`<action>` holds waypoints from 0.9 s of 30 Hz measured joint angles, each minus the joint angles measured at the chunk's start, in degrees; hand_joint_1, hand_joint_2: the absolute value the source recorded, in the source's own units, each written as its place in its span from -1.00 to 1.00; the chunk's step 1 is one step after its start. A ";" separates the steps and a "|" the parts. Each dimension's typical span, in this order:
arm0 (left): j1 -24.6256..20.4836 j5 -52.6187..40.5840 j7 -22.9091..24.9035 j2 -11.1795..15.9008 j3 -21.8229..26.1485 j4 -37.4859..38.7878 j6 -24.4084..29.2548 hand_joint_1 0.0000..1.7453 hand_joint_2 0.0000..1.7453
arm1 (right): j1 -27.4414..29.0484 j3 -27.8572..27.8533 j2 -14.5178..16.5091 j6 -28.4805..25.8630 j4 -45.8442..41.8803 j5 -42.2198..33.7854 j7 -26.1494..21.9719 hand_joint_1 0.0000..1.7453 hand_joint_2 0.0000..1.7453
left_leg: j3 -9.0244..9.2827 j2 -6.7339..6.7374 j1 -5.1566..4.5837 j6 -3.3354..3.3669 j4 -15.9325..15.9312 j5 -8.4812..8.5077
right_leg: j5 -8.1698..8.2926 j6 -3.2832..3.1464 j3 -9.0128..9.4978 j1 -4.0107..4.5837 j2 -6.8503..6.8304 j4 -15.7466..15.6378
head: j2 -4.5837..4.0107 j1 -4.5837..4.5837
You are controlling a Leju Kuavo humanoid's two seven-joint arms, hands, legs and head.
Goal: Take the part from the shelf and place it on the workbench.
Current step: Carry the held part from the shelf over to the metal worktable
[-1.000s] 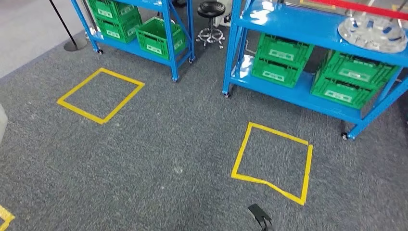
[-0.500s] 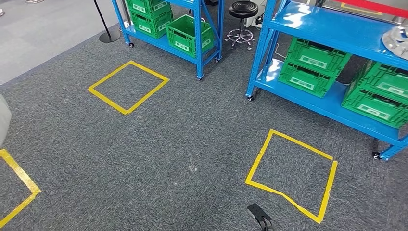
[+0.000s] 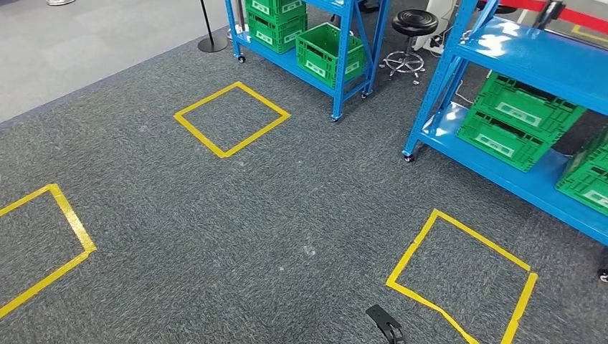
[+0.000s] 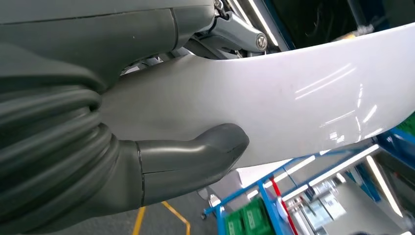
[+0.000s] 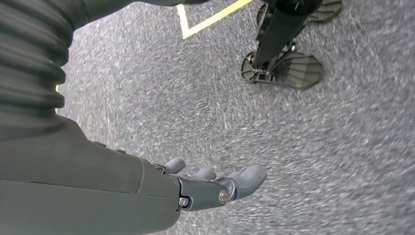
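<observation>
The blue shelf stands at the far right with green crates on its lower level. My left hand hangs beside a glossy white curved surface. Its thumb lies straight along that surface and nothing is in the hand. My right hand hangs over the grey carpet with its fingers stretched out and apart, holding nothing.
A second blue shelf with green crates stands at the back centre, a black stool between the two shelves. Yellow tape squares mark the carpet. A stanchion base stands at the back.
The camera has swung left: shelves and tape squares have slid right. The round silver part on the right shelf has left the picture, and a third tape square has come in at the left.
</observation>
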 joint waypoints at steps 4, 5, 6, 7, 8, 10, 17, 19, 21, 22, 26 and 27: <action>0.92 -0.03 0.05 0.02 0.89 -1.12 0.09 1.00 1.00 | 0.02 0.54 0.16 0.08 0.01 0.85 0.15 -1.00 1.00 | 0.27 -2.42 0.38 1.23 -0.53 0.53 | -4.92 0.73 -4.32 -0.32 5.83 9.33 | 0.00 0.16; 1.21 -0.11 0.16 -0.09 0.95 -1.21 0.09 1.00 1.00 | 0.14 0.58 0.18 0.08 0.01 0.95 0.20 -1.00 1.00 | 0.17 -3.19 0.33 1.37 -0.46 0.55 | -6.17 0.70 -6.29 -0.28 6.49 12.94 | 0.00 0.21; 1.45 -0.27 0.33 -0.24 1.01 -1.25 0.09 1.00 1.00 | 0.24 0.60 0.18 0.08 0.01 0.99 0.22 -1.00 1.00 | 0.08 -4.00 0.29 1.40 -0.35 0.55 | -6.43 0.64 -7.61 -0.24 6.73 15.08 | 0.00 0.22; 1.53 -0.55 0.62 -0.40 1.07 -1.26 0.09 1.00 1.00 | 0.29 0.60 0.18 0.08 0.00 0.91 0.15 -1.00 1.00 | 0.00 -4.82 0.25 1.40 -0.21 0.55 | -5.62 0.51 -7.99 -0.20 6.86 15.20 | 0.00 0.22; 1.37 -0.92 0.99 -0.64 1.13 -1.25 0.07 1.00 1.00 | 0.29 0.61 0.18 0.08 0.00 0.74 0.04 -1.00 1.00 | -0.05 -5.62 0.24 1.38 -0.07 0.54 | -3.83 0.32 -7.18 -0.19 7.11 12.95 | 0.00 0.22; 0.65 -1.90 1.76 -1.45 1.15 -1.16 -0.11 1.00 1.00 | 0.16 0.61 0.11 0.08 0.00 0.14 -0.30 -1.00 1.00 | -0.12 -7.11 0.20 1.16 0.15 0.55 | -0.08 -0.12 -3.72 -0.11 8.75 5.20 | 0.00 0.21; -4.58 -3.97 2.36 -4.70 -0.17 2.06 -0.55 1.00 1.00 | -0.48 0.40 0.26 0.07 -0.10 -1.85 -0.95 -1.00 1.00 | -1.88 -6.16 0.33 -0.89 1.98 -0.42 | 2.31 -1.87 -0.74 0.01 7.59 -1.32 | 0.00 -0.02; -6.03 -3.41 1.29 -5.50 -0.73 3.75 0.32 1.00 1.00 | -0.20 0.37 0.33 0.04 -0.13 -1.52 -1.17 -1.00 1.00 | -4.68 -2.97 0.50 -1.32 8.17 -3.83 | 2.45 -2.21 -0.72 0.01 6.38 -1.54 | 0.00 -0.28; -6.11 -2.00 0.09 -5.65 -1.12 5.06 1.24 1.00 1.00 | 0.08 0.37 0.22 0.02 -0.13 -0.81 -1.39 -1.00 1.00 | -7.55 -2.46 0.93 -1.87 14.36 -6.07 | 2.37 -2.23 -0.77 -0.07 5.15 -1.52 | 0.00 -0.32; -5.72 -1.09 -0.49 -5.29 -1.17 5.37 1.60 1.00 1.00 | 0.15 0.37 0.15 0.02 -0.13 -0.43 -1.55 -1.00 1.00 | -7.83 -2.33 1.14 -2.11 15.01 -5.76 | 2.30 -2.17 -0.77 -0.14 4.61 -1.49 | 0.00 -0.33; -4.51 1.79 -2.05 -3.18 -1.09 5.69 2.21 1.00 1.00 | 0.37 0.39 -0.24 0.02 -0.14 0.38 -2.08 -1.00 1.00 | -1.72 1.36 1.39 -2.38 2.93 -0.09 | 1.43 -1.09 -0.53 -0.17 2.37 -0.86 | 0.00 -0.28; -4.25 2.22 -2.19 -2.79 -1.07 5.71 2.33 1.00 1.00 | 0.38 0.40 -0.43 0.02 -0.15 0.43 -2.12 -1.00 1.00 | -0.75 2.11 1.26 -2.01 1.01 0.34 | 1.13 -0.70 -0.41 -0.03 1.81 -0.69 | 0.00 -0.15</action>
